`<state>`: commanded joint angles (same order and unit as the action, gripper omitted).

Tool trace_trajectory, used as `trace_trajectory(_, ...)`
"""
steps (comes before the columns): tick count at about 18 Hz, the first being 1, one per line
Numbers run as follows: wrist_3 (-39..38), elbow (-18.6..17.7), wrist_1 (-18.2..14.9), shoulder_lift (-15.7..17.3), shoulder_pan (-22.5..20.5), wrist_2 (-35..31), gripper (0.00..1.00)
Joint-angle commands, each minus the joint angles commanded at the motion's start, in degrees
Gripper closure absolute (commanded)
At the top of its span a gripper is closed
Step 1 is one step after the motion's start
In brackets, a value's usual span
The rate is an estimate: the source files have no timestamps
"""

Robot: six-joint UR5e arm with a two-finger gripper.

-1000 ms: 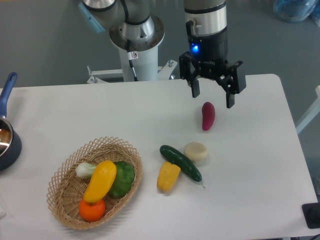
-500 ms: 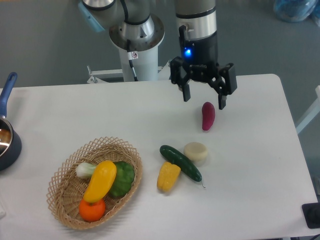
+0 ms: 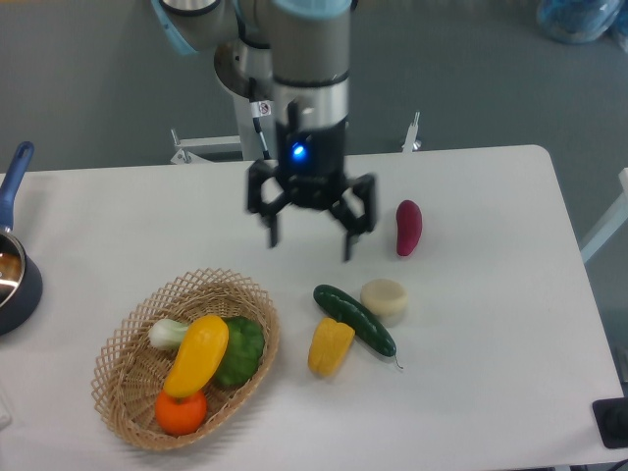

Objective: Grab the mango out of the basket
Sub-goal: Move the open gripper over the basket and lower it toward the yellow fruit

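Observation:
The mango point(image 3: 197, 354) is a smooth, long yellow fruit lying diagonally in the middle of the tan wicker basket point(image 3: 130, 319) at the front left of the table. It rests against a green vegetable point(image 3: 241, 350), with an orange point(image 3: 182, 412) below it and a white-green vegetable point(image 3: 168, 334) to its upper left. My gripper point(image 3: 309, 242) is open and empty, fingers pointing down. It hangs above the table, up and to the right of the basket and well apart from the mango.
A dark green cucumber point(image 3: 354, 320), a yellow bell pepper point(image 3: 330, 346) and a pale round piece point(image 3: 384, 296) lie right of the basket. A purple sweet potato point(image 3: 408, 228) lies farther back right. A dark blue pot point(image 3: 13, 270) sits at the left edge.
My gripper has moved left and a little forward, from above the purple sweet potato towards the basket. It stays open. The objects have not moved.

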<state>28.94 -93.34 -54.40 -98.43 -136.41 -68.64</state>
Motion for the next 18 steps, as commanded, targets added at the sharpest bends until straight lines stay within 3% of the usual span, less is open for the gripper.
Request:
trace_trajectory(10, -5.30, 1.84, 0.18, -1.15, 1.14, 3.25, 0.00)
trace_trajectory(13, -5.12, 0.45, 0.17, -1.24, 1.23, 2.99, 0.00)
trace_trajectory(15, -5.03, -1.57, 0.44, -2.29, 1.32, 2.82, 0.00)
trace_trajectory(18, -4.86, -0.71, 0.35, -5.27, 2.98, 2.64, 0.00)
